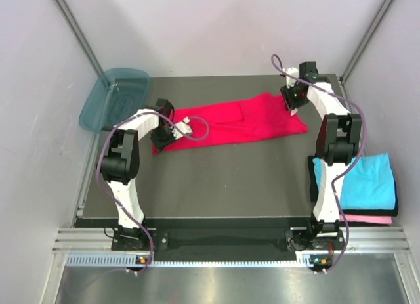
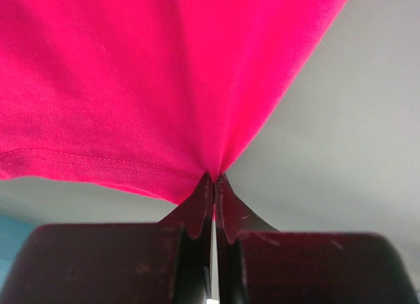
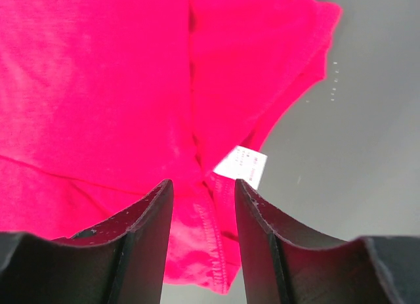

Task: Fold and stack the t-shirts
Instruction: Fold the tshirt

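- Far-left corner of the bench (image 1: 223, 182): a teal tub (image 1: 115, 97) hangs partly over the edge, well apart from the cloth.
- Left gripper (image 2: 214, 180): the jaws are pressed together on the hemmed edge of the red t-shirt (image 1: 236, 123), and the cloth fans out from the pinch. This is the shirt's left end, on the left half of the bench.
- The red t-shirt lies stretched lengthwise across the far half of the bench, from the left gripper to the right gripper.
- Right gripper (image 3: 203, 186): the jaws are parted to a middling gap over the shirt's right end, near the far-right corner. Red cloth shows between the fingers and a white tag (image 3: 241, 166) lies just beyond the tips. I cannot tell whether they touch the cloth.
- Right edge, nearer side: a folded cyan t-shirt (image 1: 364, 179) lies on top of a pink t-shirt (image 1: 371, 219), beside the right arm.
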Controlling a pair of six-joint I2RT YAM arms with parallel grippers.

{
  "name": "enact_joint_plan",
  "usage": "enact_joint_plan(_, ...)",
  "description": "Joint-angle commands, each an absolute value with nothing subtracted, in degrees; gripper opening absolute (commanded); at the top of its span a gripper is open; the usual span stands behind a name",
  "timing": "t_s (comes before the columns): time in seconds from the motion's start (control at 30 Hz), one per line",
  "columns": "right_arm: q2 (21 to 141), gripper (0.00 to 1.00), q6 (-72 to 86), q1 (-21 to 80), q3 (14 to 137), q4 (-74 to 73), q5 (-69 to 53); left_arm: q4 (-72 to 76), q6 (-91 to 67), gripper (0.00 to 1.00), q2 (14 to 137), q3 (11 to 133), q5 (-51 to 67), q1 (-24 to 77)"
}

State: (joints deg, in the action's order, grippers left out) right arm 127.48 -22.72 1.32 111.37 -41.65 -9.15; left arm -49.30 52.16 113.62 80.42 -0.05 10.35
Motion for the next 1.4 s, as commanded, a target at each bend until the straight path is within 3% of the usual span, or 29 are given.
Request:
enact_joint_plan(0.0,124.89,0.43,-21.27,1.23,113.55,-39.64,-6.16,-58.24,49.58,0.00,110.31,77.52,3.60,10.81)
enact_joint_plan(0.3,132.71,0.43,-22.15,1.23,121.02,-43.42,-6.59,-68.90,46.76,0.00,97.22,70.41,5.19,19.06)
enact_joint_plan(0.8,137.72,0.42,-21.44,2.37,122.51,-47.72,-9.58,-74.00,38.23,0.00,87.99,66.10,7.38,25.92)
enact_joint_plan(0.83,138.77,0.41,-21.71,2.63,123.30,-49.55,-9.93,-74.26,38.49,0.00,87.80,66.01,7.30,26.19)
enact_joint_plan(0.97,141.41,0.15,-23.64,3.86,126.47,-53.34,-10.38,-75.67,37.88,0.00,87.10,66.00,7.38,28.91)
enact_joint_plan(1.07,141.68,0.02,-23.91,4.74,126.65,-52.22,-8.88,-76.81,37.27,0.00,86.49,66.62,7.91,31.20)
enact_joint_plan(1.37,144.75,0.00,-23.64,8.87,128.92,-42.02,-2.20,-77.43,35.43,0.00,88.06,68.90,16.07,40.50)
